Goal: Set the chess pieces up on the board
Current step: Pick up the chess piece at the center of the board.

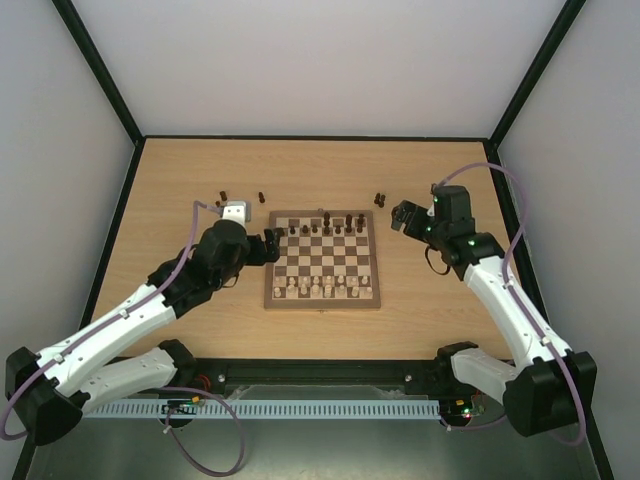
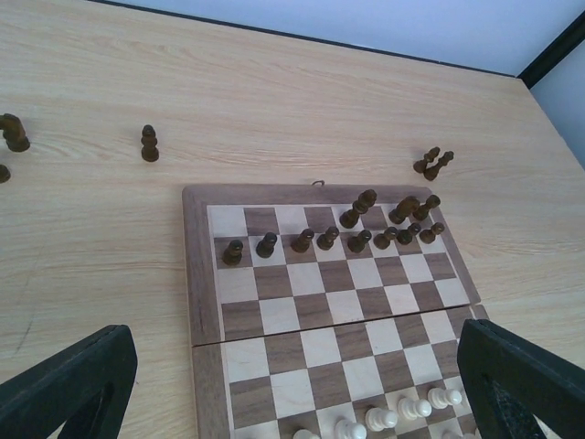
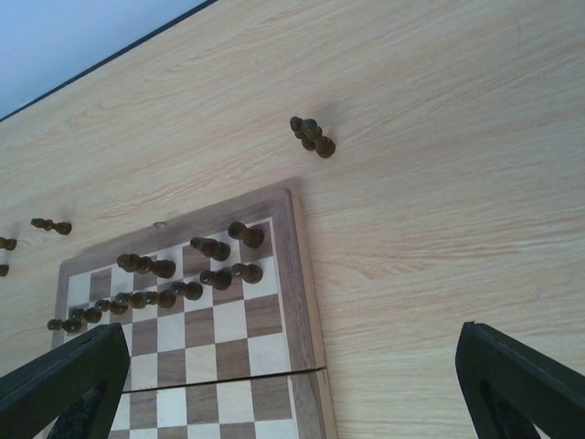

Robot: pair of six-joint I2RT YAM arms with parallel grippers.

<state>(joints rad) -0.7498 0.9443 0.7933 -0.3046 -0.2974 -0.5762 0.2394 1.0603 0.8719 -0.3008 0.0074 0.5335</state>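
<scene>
My left gripper (image 1: 270,241) and right gripper (image 1: 401,216) hang empty, jaws wide apart, flanking the board (image 1: 322,303). Dark chess pieces (image 1: 325,228) crowd its far rows, and a loose pair (image 1: 380,198) sits beyond. Reaching in, my fingers could topple close-packed neighbours.

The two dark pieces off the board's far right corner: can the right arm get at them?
Probably yes. The right gripper hangs open close beside the two dark pieces, and nothing stands between them.
</scene>
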